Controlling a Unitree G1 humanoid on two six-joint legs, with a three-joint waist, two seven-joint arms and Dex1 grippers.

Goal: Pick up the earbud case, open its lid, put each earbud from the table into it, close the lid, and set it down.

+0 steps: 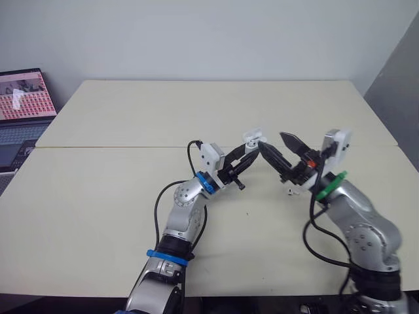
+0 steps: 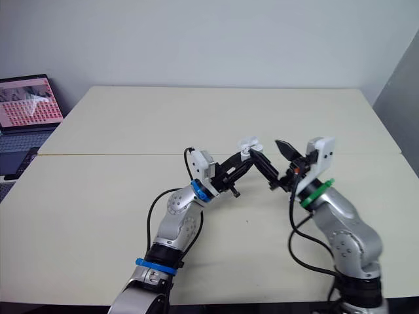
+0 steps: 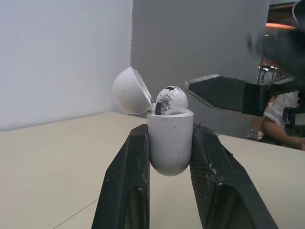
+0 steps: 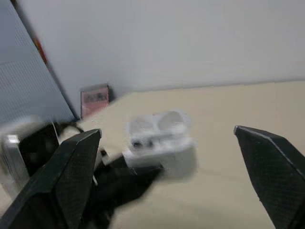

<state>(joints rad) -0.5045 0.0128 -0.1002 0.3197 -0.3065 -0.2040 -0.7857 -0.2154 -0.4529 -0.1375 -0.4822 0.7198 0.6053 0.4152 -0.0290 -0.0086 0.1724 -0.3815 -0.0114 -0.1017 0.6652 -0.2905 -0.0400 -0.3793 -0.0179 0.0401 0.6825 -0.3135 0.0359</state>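
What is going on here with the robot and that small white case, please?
The robot's left gripper is shut on a small white plastic earbud case, holding it up above the beige table. The case's rounded lid is flipped open, and one white earbud sits inside. The right gripper is open close to the case, with nothing between its fingers. The lid is not yet closed.

Earbud case (image 3: pixel 170 143): white, glossy, upright, held aloft; hinged lid (image 3: pixel 128 90) swung open. One white earbud (image 3: pixel 171 99) seated inside, head protruding.
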